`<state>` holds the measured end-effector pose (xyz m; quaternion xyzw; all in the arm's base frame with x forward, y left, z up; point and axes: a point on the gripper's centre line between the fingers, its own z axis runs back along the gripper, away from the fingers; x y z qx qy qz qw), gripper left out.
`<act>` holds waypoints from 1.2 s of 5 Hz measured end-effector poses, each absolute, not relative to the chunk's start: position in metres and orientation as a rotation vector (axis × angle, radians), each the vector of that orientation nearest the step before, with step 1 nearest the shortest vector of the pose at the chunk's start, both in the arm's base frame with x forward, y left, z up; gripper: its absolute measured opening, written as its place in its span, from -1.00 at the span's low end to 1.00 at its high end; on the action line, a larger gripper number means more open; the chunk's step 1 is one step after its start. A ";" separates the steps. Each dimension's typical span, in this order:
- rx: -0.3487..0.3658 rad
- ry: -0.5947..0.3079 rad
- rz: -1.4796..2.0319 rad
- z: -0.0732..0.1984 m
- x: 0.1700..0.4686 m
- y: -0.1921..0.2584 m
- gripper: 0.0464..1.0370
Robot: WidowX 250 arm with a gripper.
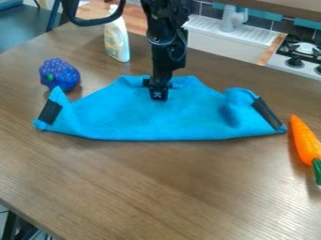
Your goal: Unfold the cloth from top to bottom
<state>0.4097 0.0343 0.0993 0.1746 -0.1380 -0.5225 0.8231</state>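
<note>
Blue cloth (147, 119) lies with my gripper (158, 96) at its far middle, a carrot (305, 140) just beside one corner; whether I have the gripper open or closed, I cannot tell.

Fixed view from above the table's near side, slanting downward.

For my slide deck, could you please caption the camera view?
A black gripper hangs over a partly folded blue cloth on a wooden table.
</note>
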 end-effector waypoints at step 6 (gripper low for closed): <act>0.362 -0.284 -1.072 0.100 0.423 0.045 0.09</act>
